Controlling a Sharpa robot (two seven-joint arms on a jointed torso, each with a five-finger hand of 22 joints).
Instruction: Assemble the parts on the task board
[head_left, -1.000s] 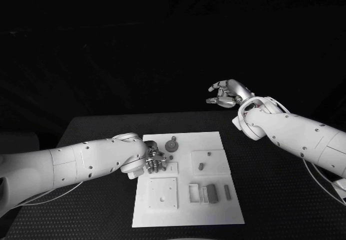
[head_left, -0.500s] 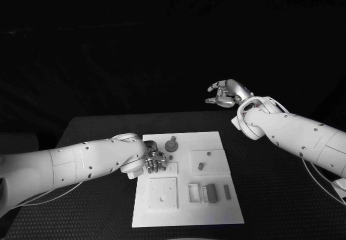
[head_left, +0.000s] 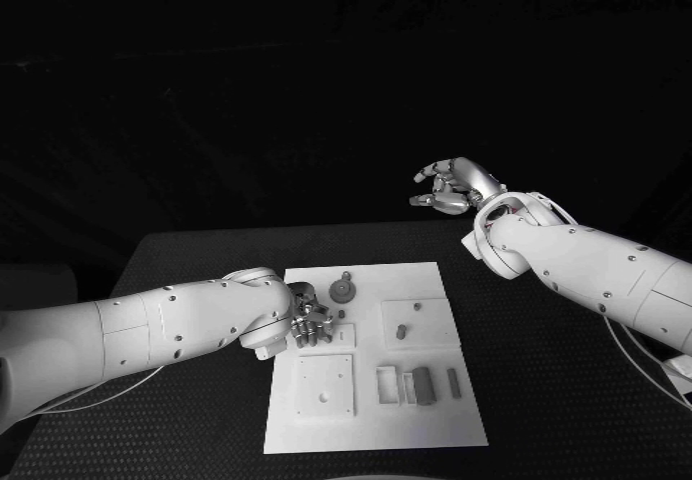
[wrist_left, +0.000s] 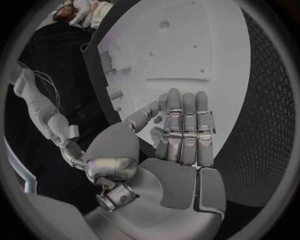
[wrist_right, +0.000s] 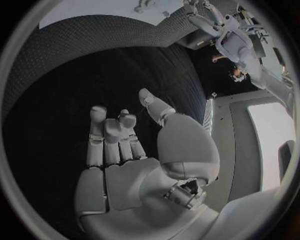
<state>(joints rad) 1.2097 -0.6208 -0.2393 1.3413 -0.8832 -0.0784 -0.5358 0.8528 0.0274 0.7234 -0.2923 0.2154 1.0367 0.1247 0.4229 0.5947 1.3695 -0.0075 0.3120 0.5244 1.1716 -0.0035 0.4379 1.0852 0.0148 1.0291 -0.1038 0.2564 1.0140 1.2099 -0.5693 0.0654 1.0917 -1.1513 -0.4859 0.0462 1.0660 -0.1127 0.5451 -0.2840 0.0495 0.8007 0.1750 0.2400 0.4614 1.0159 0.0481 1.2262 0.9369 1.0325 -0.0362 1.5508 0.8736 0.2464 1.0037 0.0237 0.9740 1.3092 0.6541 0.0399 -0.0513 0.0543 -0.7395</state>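
task board (head_left: 433, 400) lies under the left robot hand (head_left: 309, 322), fingers apart.

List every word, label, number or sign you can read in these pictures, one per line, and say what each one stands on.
None: no readable text shows in any view.
The task board is plain white, with no lettering or numbers visible.
The small parts on it carry no marks that can be made out.
The left hand and right hand show no label or brand.

Parts (head_left: 420, 385) on task board (head_left: 433, 425)
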